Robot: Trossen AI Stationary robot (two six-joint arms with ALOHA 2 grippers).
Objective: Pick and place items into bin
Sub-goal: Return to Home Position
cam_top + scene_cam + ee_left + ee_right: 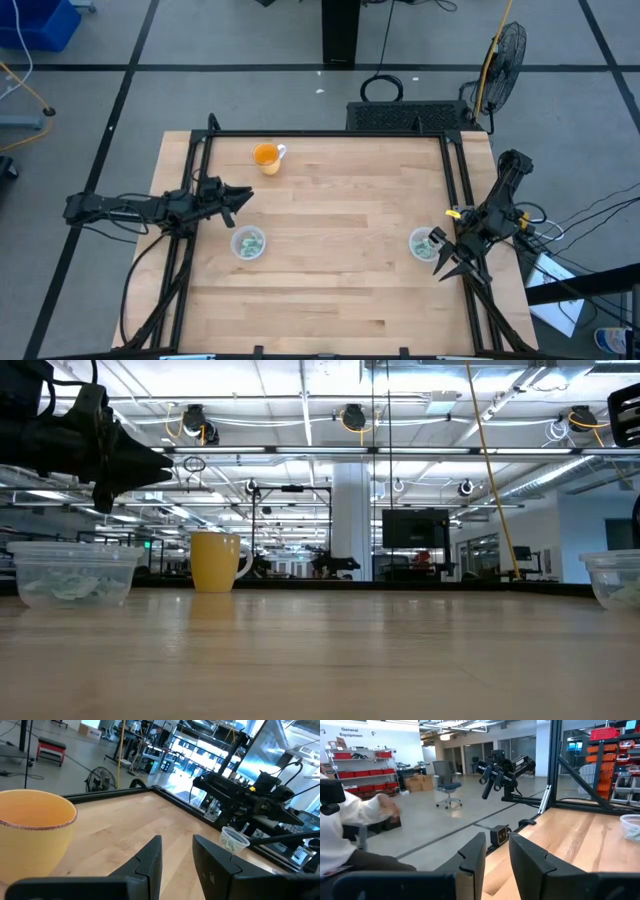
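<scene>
Small green-and-white packets lie inside two clear cups, a left cup and a right cup. Both cups stand on the wooden table. My left gripper hovers open above the table, just beyond the left cup on its far side, pointing toward the table's right. My right gripper is open at the table's right edge, near the right cup, and points toward the near edge. Neither holds anything.
A yellow mug stands near the far edge, left of centre. A black frame runs round the table. A fan stands beyond the far right corner. A person sits off the table's near side.
</scene>
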